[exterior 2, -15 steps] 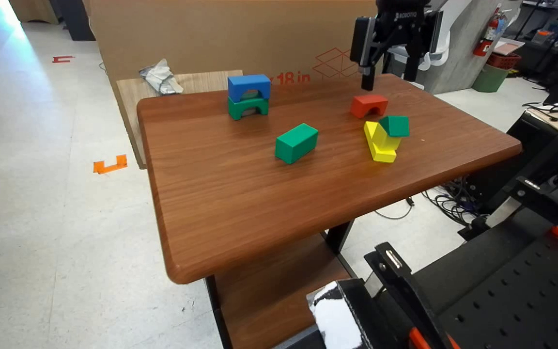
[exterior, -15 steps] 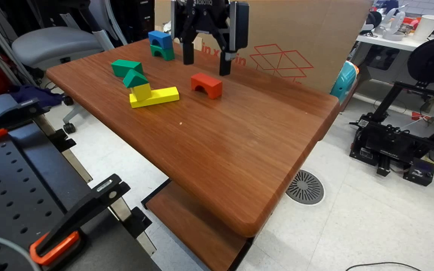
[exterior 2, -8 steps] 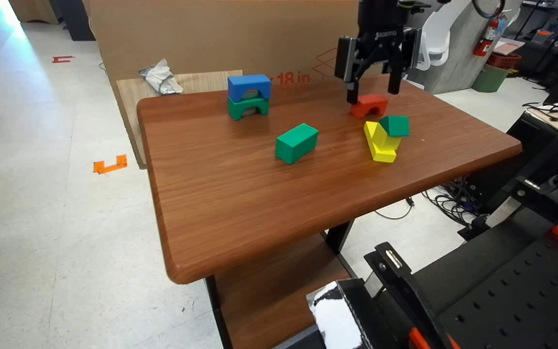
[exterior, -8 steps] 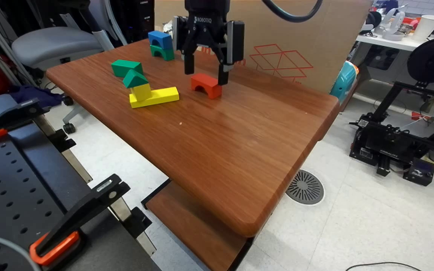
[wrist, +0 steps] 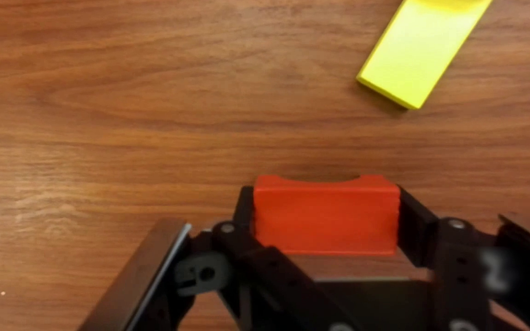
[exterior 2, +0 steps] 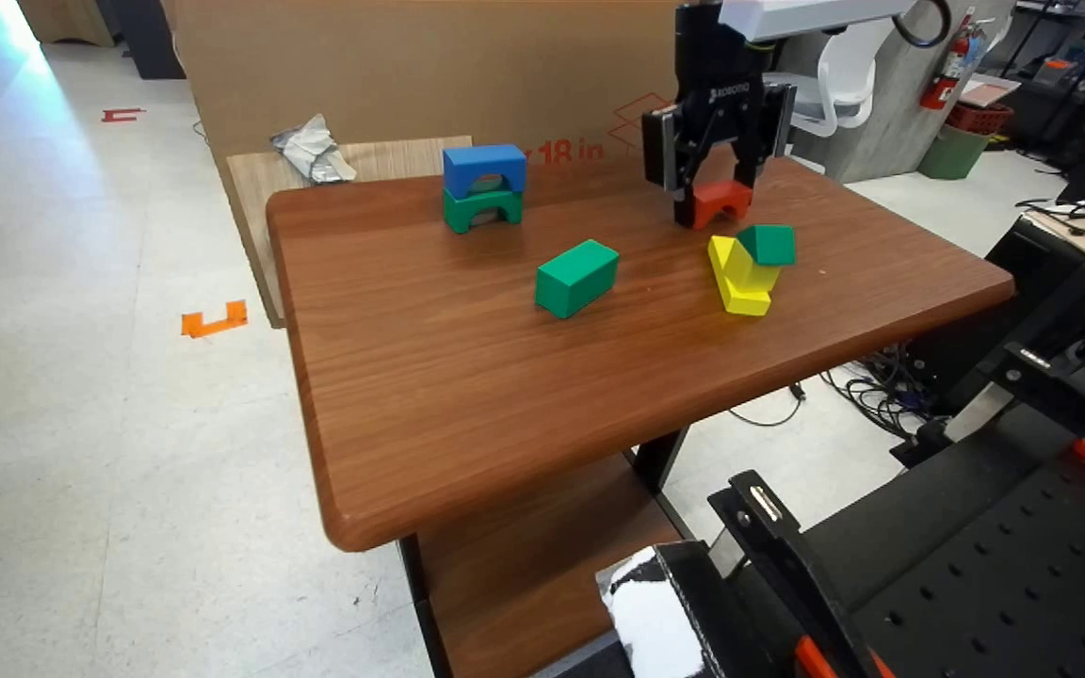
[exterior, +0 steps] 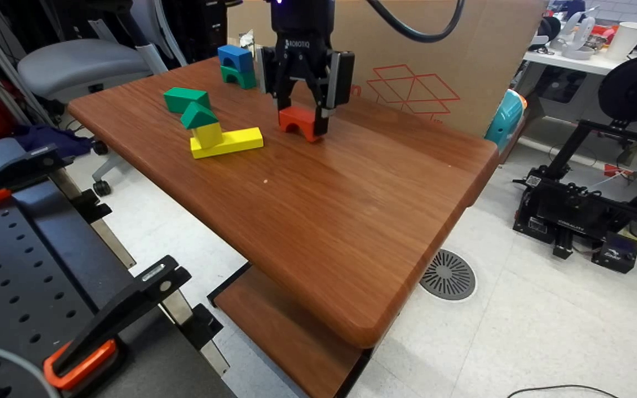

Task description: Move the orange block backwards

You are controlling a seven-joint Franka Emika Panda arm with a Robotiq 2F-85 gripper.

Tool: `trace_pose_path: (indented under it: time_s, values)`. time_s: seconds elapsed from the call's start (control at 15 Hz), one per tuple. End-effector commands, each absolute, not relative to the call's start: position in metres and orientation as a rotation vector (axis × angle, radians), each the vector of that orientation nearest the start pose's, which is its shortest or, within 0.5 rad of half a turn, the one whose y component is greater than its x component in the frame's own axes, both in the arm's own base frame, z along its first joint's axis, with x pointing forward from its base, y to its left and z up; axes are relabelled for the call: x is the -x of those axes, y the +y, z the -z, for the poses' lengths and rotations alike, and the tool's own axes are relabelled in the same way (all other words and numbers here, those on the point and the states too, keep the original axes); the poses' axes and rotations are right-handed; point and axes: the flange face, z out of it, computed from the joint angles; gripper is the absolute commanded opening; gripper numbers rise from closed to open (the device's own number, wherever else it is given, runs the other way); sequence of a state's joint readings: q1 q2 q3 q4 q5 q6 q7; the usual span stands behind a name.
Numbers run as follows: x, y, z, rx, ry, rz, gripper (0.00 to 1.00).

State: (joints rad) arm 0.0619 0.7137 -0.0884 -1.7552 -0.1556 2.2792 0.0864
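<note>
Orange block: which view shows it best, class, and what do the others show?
The wrist view: the orange block is largest there, top face uncovered. Both exterior views show it smaller, its arch visible, one end partly behind the end effector.

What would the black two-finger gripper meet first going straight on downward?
Probably the brown wooden tabletop; the gripper has the red-orange arch-shaped block between its fingers, not below them. Whether the fingers touch wood is unclear.
</note>
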Motion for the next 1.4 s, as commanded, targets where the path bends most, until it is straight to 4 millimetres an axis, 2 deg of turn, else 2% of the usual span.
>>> trace_pose_path:
  time_s: [0.0, 0.33, 0.73, 1.0, 1.33]
  values:
    - [-0.646, -0.022, -0.155, 3.326, -0.028, -0.288, 0.44]
    - [-0.648, -0.035, -0.173, 3.310, 0.020, -0.261, 0.43]
    - [-0.668, -0.061, -0.188, 3.322, 0.061, -0.225, 0.43]
    - [-0.680, -0.076, -0.186, 3.315, 0.071, -0.232, 0.43]
    - [-0.694, -0.084, -0.170, 3.316, 0.038, -0.298, 0.43]
